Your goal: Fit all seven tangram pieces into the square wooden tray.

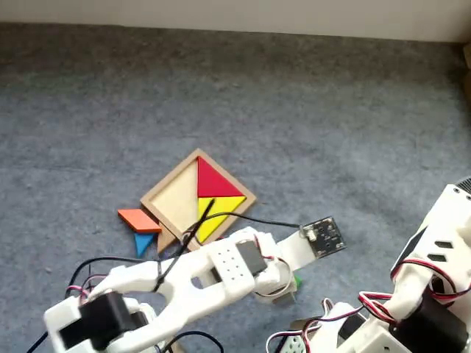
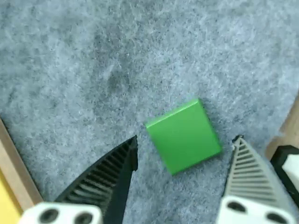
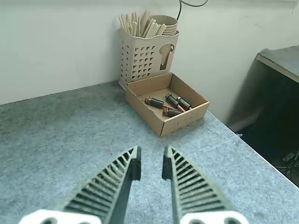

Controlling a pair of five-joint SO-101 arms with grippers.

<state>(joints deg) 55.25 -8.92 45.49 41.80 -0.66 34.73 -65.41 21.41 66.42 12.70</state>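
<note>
L claw [image 2: 186, 138] spread wide, empty, astride flat green sq [image 2: 181, 133] on fuzzy grey felt [image 2: 93, 70]; R claw [image 3: 152, 149] barely ajar, empty.

High view: tray [image 1: 173, 195] at frame centre, two triangles [image 1: 213, 180] in its right half. Two pieces [image 1: 138, 219] lie at its lower left, square piece [image 2: 183, 135] at its lower right.

We see a mottled grey-blue surface [image 1: 294, 110]. The tray [image 1: 171, 197] is pale bare wood, its red triangle [image 1: 213, 180] and yellow triangle [image 1: 218, 213] plain. We note an orange piece [image 1: 137, 219], a blue piece [image 1: 143, 241] and a plain green square [image 2: 183, 135]. The left end effector [image 2: 186, 140] is ribbed, black on one side, white on the other.
</note>
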